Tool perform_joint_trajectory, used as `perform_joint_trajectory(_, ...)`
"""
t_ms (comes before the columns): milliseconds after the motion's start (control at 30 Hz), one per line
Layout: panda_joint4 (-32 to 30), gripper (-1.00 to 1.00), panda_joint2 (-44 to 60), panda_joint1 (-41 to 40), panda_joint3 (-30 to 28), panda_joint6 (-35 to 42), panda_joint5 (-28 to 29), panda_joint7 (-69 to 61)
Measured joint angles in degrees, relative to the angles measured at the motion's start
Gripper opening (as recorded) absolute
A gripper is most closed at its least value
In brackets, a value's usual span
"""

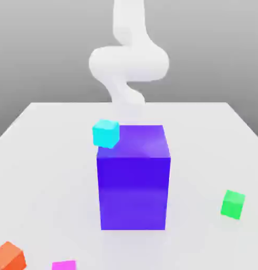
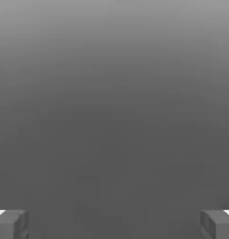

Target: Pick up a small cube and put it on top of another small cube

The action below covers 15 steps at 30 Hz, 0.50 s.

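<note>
Exterior view, read from its left to its right. At the lower left corner, a plain orange cube (image 1: 9,257) is seen, partly cut off by the picture's edge and turned so that an edge is directed toward the camera. Next, at the bottom edge, a small plain magenta cube (image 1: 63,265) is noted; its lower part is cut off. It is located to the right of the orange cube, apart from it, on the pale, smooth table (image 1: 62,184).

Near the centre, a plain cyan cube (image 1: 106,134) is seen against the upper left front corner of a large blue-purple block (image 1: 133,192). The block's corner is overlapped by the cube; whether the two are in contact cannot be told. The block is stood upright, its flat front faced toward the camera. Above and behind it, the white, rounded robot arm (image 1: 130,63) is extended downward, its lower end blended into the pale background.

At the far right, a small plain bright green cube (image 1: 233,204) is found on the table, slightly tilted in outline, well apart from the block.

Hand view: the grey two-finger gripper (image 2: 114,225) is held open, its fingers set wide apart against a grey, shaded background.
</note>
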<state>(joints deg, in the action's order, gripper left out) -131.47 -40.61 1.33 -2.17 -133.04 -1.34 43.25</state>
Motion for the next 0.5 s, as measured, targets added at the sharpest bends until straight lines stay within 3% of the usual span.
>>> perform_joint_trajectory(500,1.96,0.0,31.59,4.39,-10.05,-7.32,-10.33,-17.37)
